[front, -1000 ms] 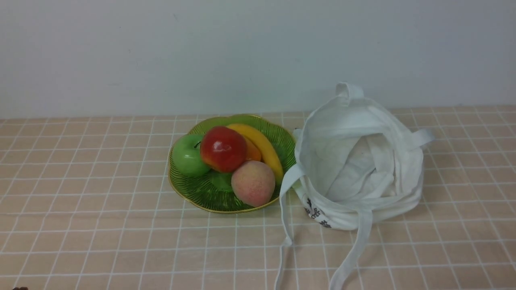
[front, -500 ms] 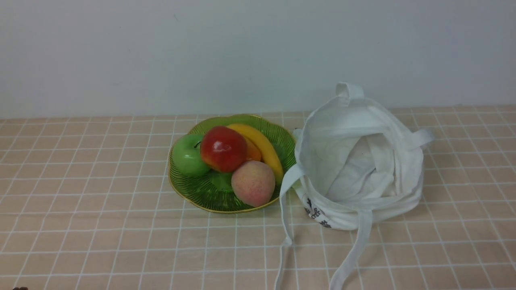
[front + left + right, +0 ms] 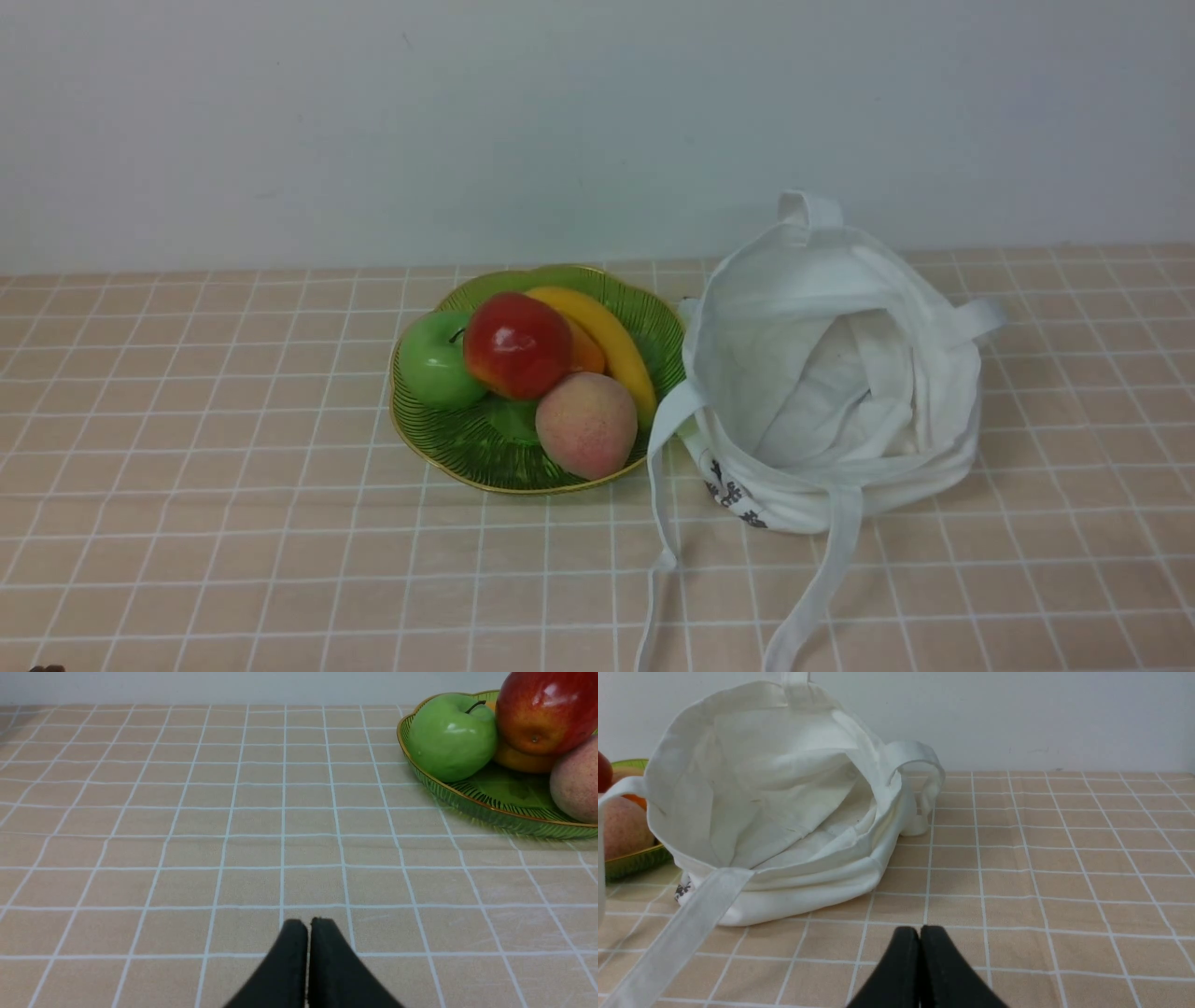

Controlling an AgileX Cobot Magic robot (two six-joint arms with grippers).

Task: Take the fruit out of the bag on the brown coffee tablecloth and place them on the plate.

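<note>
Checked tablecloth [image 3: 187,812] below both low, closed end effectors [image 3: 308,926] [image 3: 920,933].

Matte black tapered gripper fingers [image 3: 294,961]

apple [image 3: 516,343] on plate [image 3: 467,457] | bag [image 3: 831,373] right of plate

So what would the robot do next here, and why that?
Probably nothing more than stay parked. The red apple already sits on the green plate with the other fruit, the white bag looks empty inside, and both the left gripper and right gripper are shut, holding nothing, low over the tablecloth.
</note>
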